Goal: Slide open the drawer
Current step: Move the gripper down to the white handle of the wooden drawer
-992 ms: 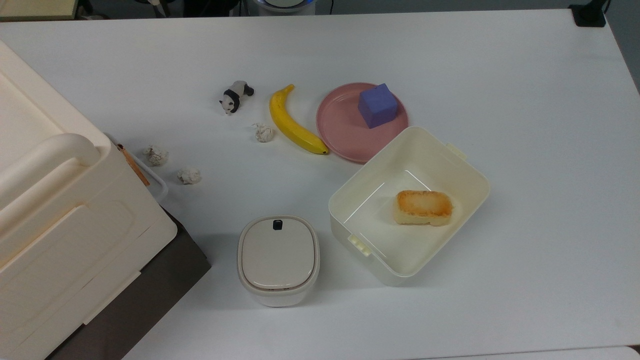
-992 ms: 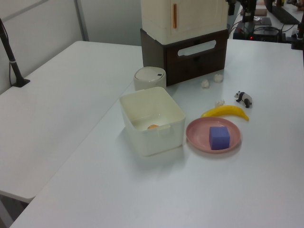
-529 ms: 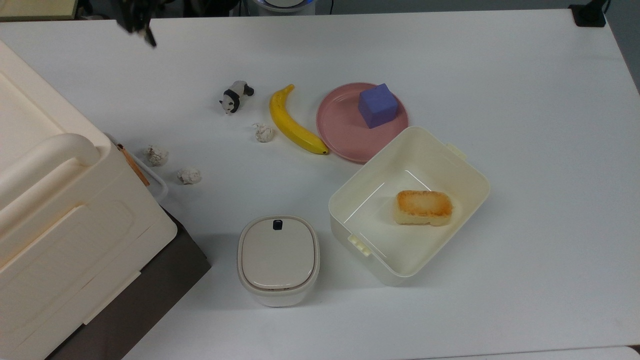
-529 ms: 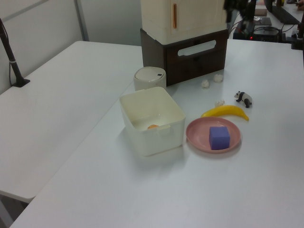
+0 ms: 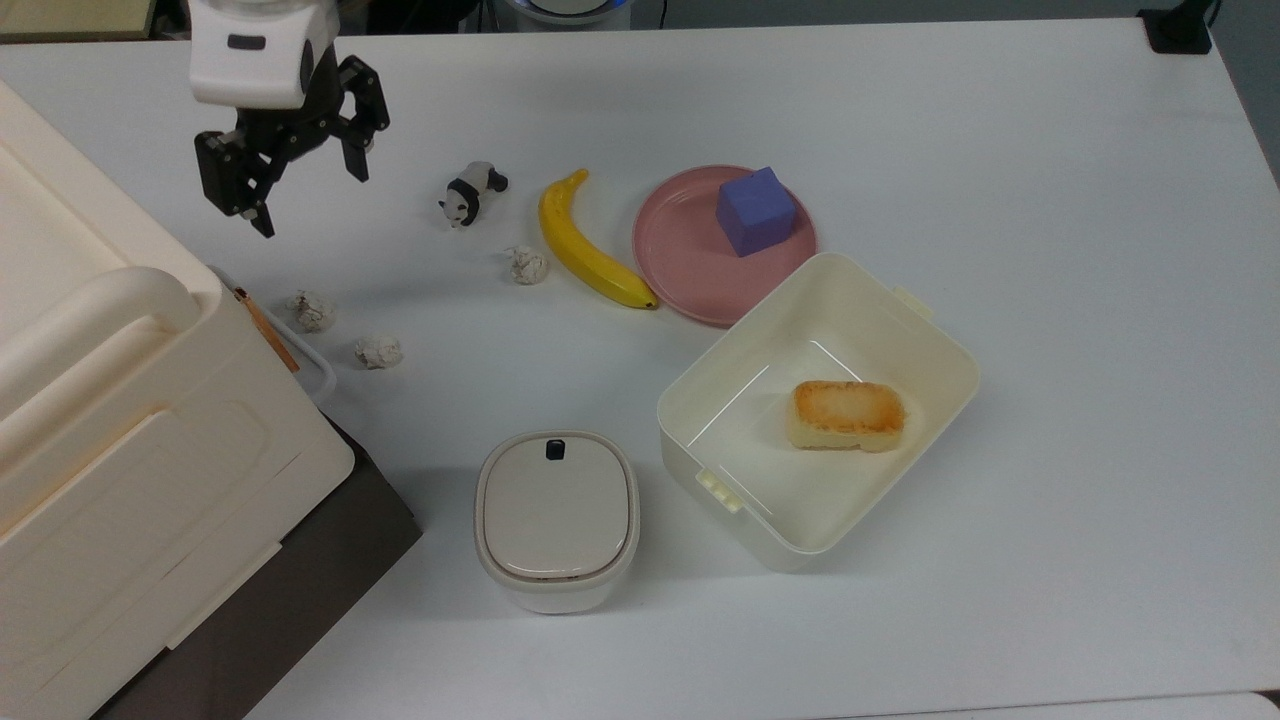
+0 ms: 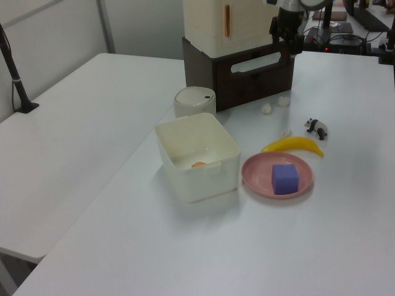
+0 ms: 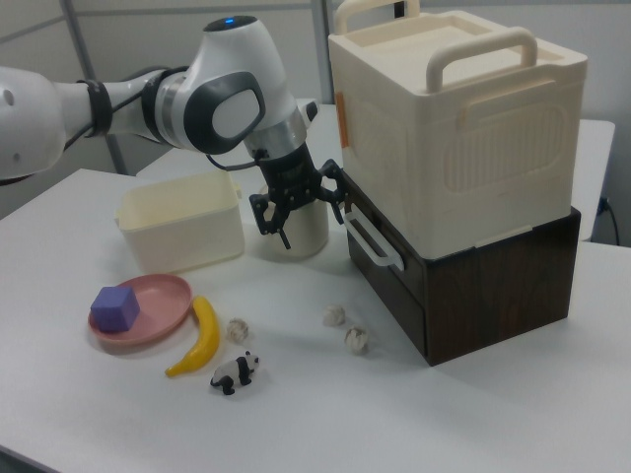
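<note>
Moved: gripper (image 5: 300,185) has swung in from the top view's upper left edge and now hangs above the table (image 5: 1000,150); nothing else has shifted.
Claw: fingers spread wide apart, nothing between them, pointing down.
Drawer: drawer (image 7: 389,271) sits shut in the dark wooden base under the big cream box (image 7: 463,128), white loop handle (image 7: 370,241) facing out.
Claw to drawer: in the right view the gripper (image 7: 301,204) hovers just beside the handle, on the right view's left, not touching it.
Nearby: two paper balls (image 5: 312,310) lie below the claw; panda (image 5: 470,192), banana (image 5: 585,245), pink plate (image 5: 680,250) with purple cube (image 5: 755,210) sit farther off.
</note>
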